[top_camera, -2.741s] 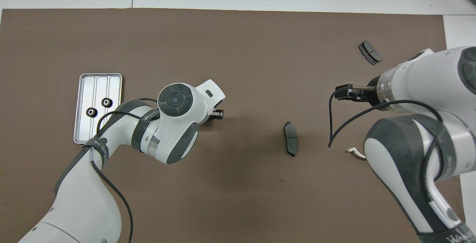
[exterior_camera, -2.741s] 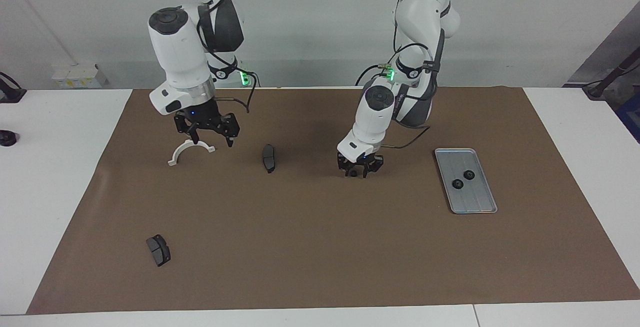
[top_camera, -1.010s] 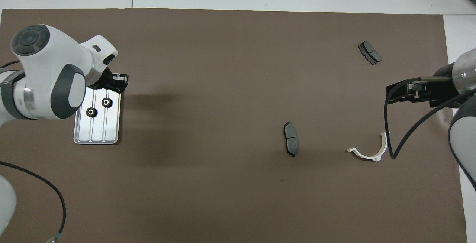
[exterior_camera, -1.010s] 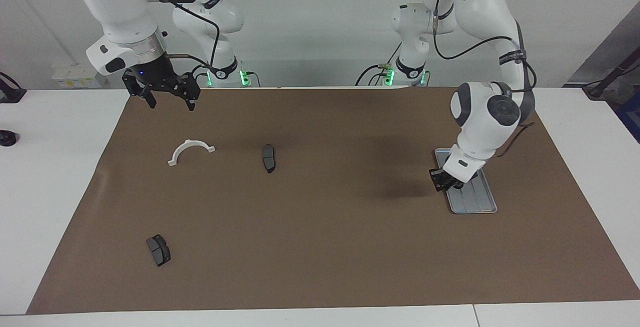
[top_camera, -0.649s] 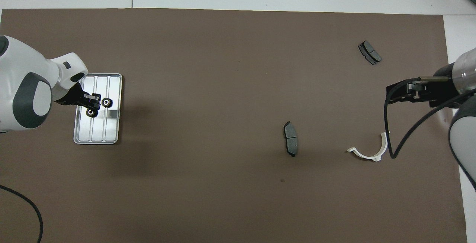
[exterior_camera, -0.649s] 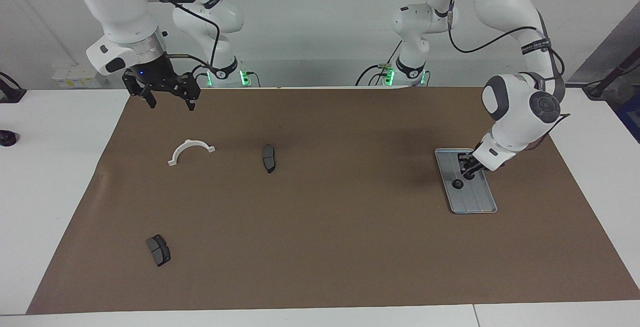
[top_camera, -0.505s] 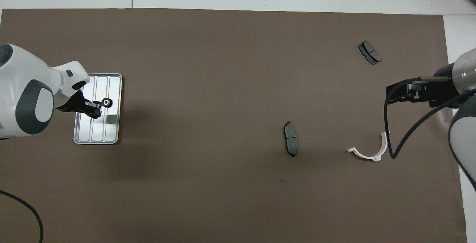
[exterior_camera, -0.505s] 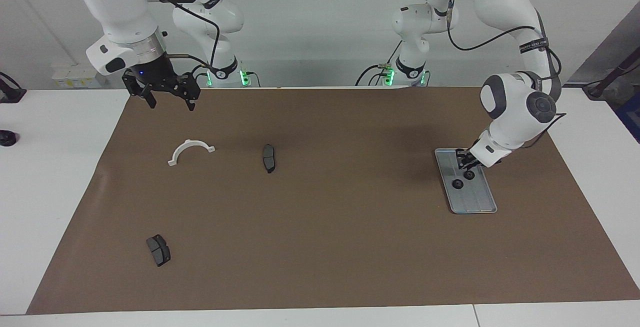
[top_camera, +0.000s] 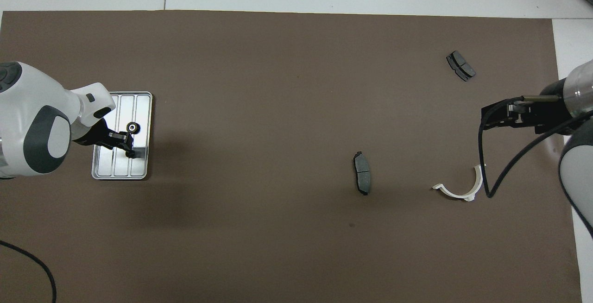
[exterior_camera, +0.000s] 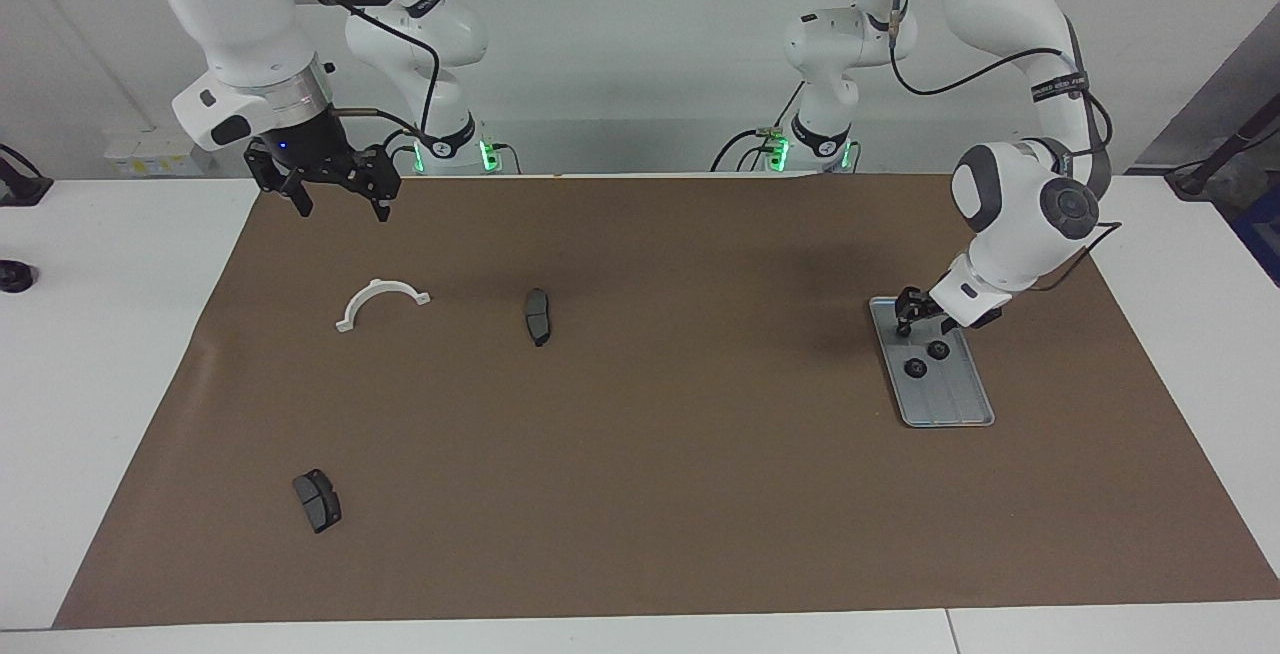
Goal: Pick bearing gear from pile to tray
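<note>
Left gripper is noted low over the tray, above the tray's end nearer to the robots. Its fingers appear parted, and nothing is made out between them. Two bearing gears are seen lying in the tray, close together. Any further gear under the gripper is hidden and cannot be confirmed. Right gripper is held high and well apart from the tray, fingers spread wide and empty, and is judged to be waiting. The white bracket and two brake pads are also noted well apart from the tray, toward the right arm's end of the desk. Risks are judged as follows. A gear could be clipped by a low fingertip on the way out and knocked over the shallow rim. The light tray itself could be dragged if the rim is caught. A gear clinging to one finger could be carried off.
</note>
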Action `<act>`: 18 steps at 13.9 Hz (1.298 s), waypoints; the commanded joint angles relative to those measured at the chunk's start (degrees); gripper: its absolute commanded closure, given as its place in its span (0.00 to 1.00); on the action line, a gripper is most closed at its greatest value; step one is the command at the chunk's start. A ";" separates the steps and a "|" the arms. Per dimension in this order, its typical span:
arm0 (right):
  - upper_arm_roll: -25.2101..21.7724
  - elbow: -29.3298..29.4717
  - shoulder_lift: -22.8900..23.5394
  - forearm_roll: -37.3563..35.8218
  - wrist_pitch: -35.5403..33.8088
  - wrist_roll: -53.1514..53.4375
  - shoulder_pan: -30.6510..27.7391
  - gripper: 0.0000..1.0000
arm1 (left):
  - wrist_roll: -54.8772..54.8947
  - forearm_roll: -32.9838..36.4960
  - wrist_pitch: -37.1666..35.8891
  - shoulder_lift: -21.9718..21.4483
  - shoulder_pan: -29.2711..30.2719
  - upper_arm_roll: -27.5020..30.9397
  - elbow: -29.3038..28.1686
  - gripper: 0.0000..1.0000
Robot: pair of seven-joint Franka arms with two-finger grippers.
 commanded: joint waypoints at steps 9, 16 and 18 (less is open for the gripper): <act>0.24 0.28 -0.24 1.30 -0.70 -1.77 -0.63 0.00 | -8.70 -0.29 -21.40 -1.72 -1.77 -0.57 24.17 0.00; 0.24 0.28 -0.24 1.30 -0.70 -1.86 -0.63 0.00 | -9.76 -0.29 -22.37 -5.60 -1.68 -0.40 24.09 0.00; 0.24 0.28 -0.24 1.30 -0.70 -1.86 -0.63 0.00 | -9.76 0.06 -23.95 -5.51 -1.59 -0.22 24.44 0.00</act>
